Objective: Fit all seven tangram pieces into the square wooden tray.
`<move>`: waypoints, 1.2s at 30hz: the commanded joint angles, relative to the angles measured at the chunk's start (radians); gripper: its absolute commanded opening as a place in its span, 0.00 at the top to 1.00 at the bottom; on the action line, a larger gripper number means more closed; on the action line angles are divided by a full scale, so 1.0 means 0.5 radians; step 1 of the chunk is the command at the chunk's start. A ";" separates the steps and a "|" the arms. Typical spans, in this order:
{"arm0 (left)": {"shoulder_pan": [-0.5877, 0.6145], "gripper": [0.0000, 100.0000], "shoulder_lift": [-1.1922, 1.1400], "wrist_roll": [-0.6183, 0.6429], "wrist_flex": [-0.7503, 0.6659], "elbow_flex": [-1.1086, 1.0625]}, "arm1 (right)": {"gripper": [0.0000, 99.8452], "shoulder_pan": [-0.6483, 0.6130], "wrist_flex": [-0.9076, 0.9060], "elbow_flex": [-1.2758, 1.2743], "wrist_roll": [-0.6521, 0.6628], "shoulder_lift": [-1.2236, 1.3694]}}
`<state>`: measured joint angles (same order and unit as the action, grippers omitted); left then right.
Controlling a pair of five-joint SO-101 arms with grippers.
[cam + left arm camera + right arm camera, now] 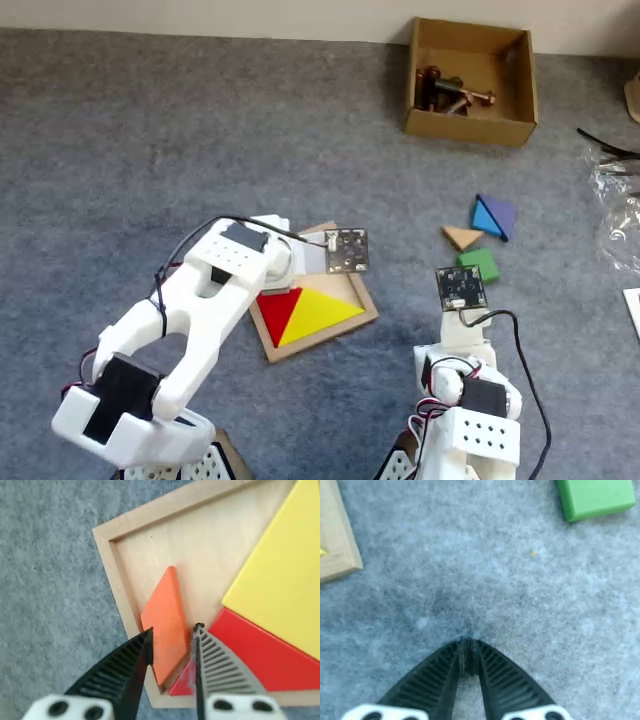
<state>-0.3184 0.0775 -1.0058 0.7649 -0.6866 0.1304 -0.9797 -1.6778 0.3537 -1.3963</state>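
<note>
Left end effector [172, 630] part open over the orange parallelogram [167, 610], which lies between its two fingers just inside a corner of the square wooden tray [150, 517]. One end of the piece is seen close against the tray wall, and whether it lies flat on the tray floor cannot be told. Beside the same end effector, on its far finger's side, the red triangle [255, 650] is seated, with the yellow triangle [280, 580] touching it farther out. The right end effector [468, 645] is shown with its fingers together and nothing between them, low over the grey worktop [520, 590]; the green square [595, 497] lies ahead of its tips and off to one side, well apart from them. In the high view, the tan triangle [462, 237], the blue triangle [486, 217] and the purple piece [503, 215] are grouped beyond the green square, farther from that end effector and outside the tray. Four pieces are thus judged to remain unplaced. Risk is judged highest at release: if the parallelogram is let go while tilted, an end may be left propped on the wall or on the red triangle's corner. The red triangle may also be nudged out of its seat by the adjacent finger.
</note>
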 commanded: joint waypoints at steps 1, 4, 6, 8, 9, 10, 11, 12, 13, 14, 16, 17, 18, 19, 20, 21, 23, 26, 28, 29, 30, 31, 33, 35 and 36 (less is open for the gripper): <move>-0.091 0.86 0.057 0.095 0.006 0.091 | 0.99 0.060 0.054 -0.044 0.025 0.005; -0.152 0.86 0.057 0.110 0.006 0.091 | 0.99 0.060 0.054 -0.044 0.025 0.005; -0.180 0.86 0.057 0.114 0.006 0.097 | 0.99 0.060 0.054 -0.044 0.025 0.005; -0.183 0.86 0.057 0.114 0.009 0.137 | 0.99 0.060 0.054 -0.044 0.025 0.005; -0.180 0.86 0.057 0.114 0.009 0.155 | 0.99 0.060 0.054 -0.044 0.025 0.005; -0.173 0.86 0.057 0.114 0.009 0.183 | 0.99 0.060 0.054 -0.044 0.025 0.005; -0.173 0.86 0.057 0.114 0.012 0.210 | 0.99 0.060 0.054 -0.044 0.025 0.005; -0.173 0.86 0.057 0.114 0.025 0.238 | 0.99 0.060 0.054 -0.044 0.025 0.005; -0.180 0.86 0.057 0.114 0.040 0.269 | 0.99 0.060 0.054 -0.044 0.025 0.005; -0.183 0.86 0.057 0.114 0.052 0.302 | 0.99 0.060 0.054 -0.044 0.025 0.005; -0.180 0.87 0.054 0.114 0.058 0.358 | 0.99 0.060 0.054 -0.044 0.025 0.005; -0.176 0.88 0.051 0.114 0.055 0.379 | 0.99 0.060 0.054 -0.044 0.025 0.005; -0.173 0.90 0.041 0.114 0.055 0.404 | 0.99 0.060 0.054 -0.044 0.025 0.005; -0.173 0.92 0.035 0.114 0.055 0.416 | 0.99 0.060 0.054 -0.044 0.025 0.005; -0.173 0.93 0.035 0.114 0.055 0.419 | 0.99 0.060 0.054 -0.044 0.025 0.005; -0.180 0.93 0.032 0.114 0.055 0.410 | 0.99 0.060 0.054 -0.044 0.025 0.005; -0.183 0.93 0.032 0.114 0.055 0.410 | 0.99 0.060 0.054 -0.044 0.025 0.005; -0.180 0.94 0.032 0.114 0.037 0.410 | 0.99 0.060 0.054 -0.044 0.025 0.005; -0.180 0.94 0.029 0.114 -0.006 0.388 | 0.99 0.060 0.054 -0.044 0.025 0.005; -0.180 0.94 0.032 0.114 -0.043 0.370 | 0.99 0.060 0.054 -0.044 0.025 0.005; -0.180 0.94 0.032 0.114 -0.080 0.351 | 0.99 0.060 0.054 -0.044 0.025 0.005; -0.180 0.95 0.032 0.114 -0.114 0.330 | 0.99 0.060 0.054 -0.044 0.025 0.005; -0.186 0.99 0.032 0.114 -0.175 0.284 | 0.99 0.060 0.054 -0.044 0.025 0.005; -0.195 0.99 0.032 0.117 -0.203 0.262 | 0.99 0.060 0.054 -0.044 0.025 0.005; -0.198 0.99 0.032 0.117 -0.203 0.256 | 0.99 0.060 0.054 -0.044 0.025 0.005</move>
<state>-0.3844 0.0744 -0.9536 0.6882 -0.5639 0.1304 -0.9797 -1.6778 0.3537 -1.3963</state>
